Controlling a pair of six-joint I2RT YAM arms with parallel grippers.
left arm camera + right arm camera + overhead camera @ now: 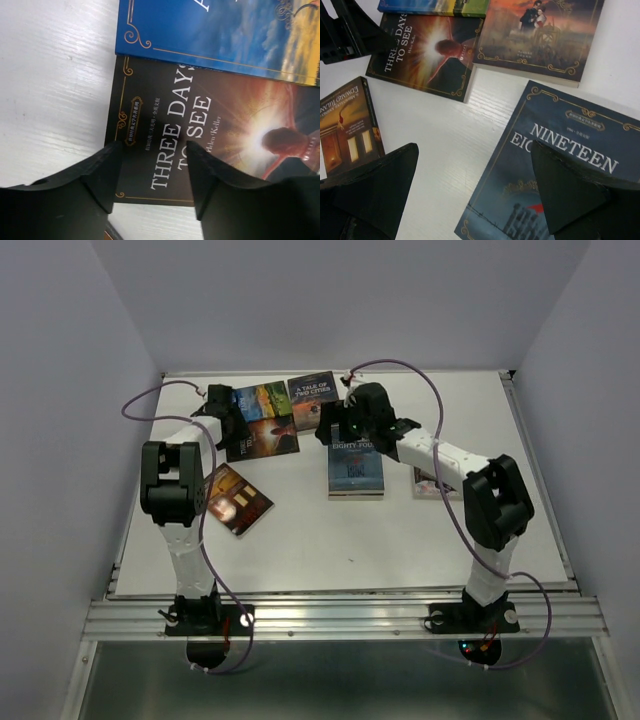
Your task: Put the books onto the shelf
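Several books lie flat on the white table; the shelf is out of view. My left gripper hovers low over the near left corner of the dark brown book "Three Days to See". Its fingers stand apart, with nothing between them. A blue book overlaps that book's far edge. My right gripper is wide open above bare table, its right finger over the left edge of the blue-grey "Nineteen Eighty-Four".
"A Tale of Two Cities" lies at the back. An orange-brown book lies beside the left arm. A pinkish book is half hidden under the right forearm. Grey walls close in three sides, and a metal rail runs along the front.
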